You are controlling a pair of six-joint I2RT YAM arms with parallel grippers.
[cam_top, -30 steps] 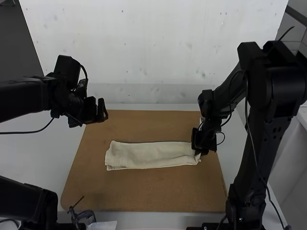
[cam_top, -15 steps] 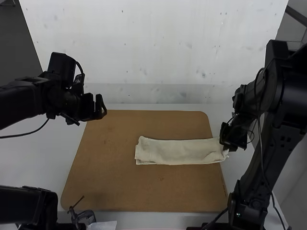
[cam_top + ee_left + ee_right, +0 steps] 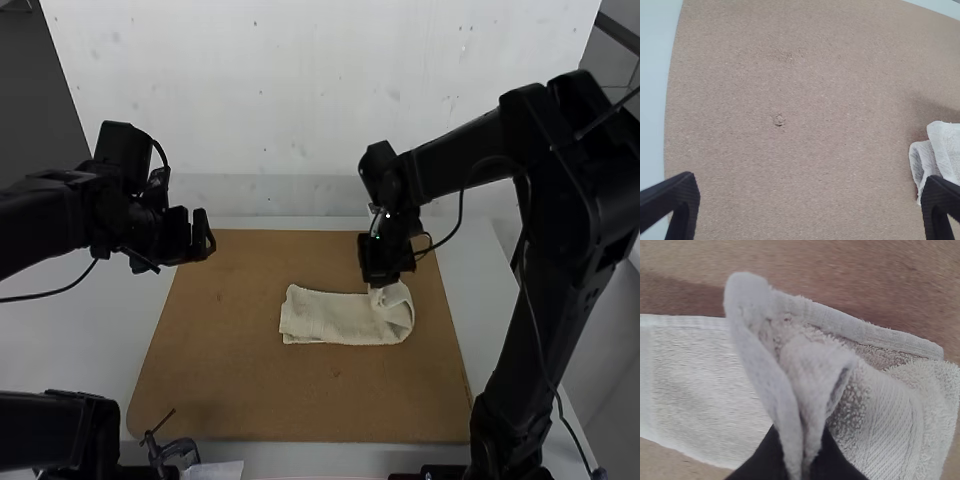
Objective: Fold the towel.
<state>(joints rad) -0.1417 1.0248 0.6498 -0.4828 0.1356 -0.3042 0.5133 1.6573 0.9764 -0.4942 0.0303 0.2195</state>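
Has the left gripper to the left of the towel and farther back, well apart from it, fingers spread apart. Lies as a long, narrow strip on the brown board, flat at the left, curling back over itself at the right. Has the right gripper at the towel's far edge, toward its right, clamped on a bunched-up end.

There is room to pass over the board near and left of the towel. The right arm and right gripper block the far right, the left gripper the far left corner; a clamp stands near left.
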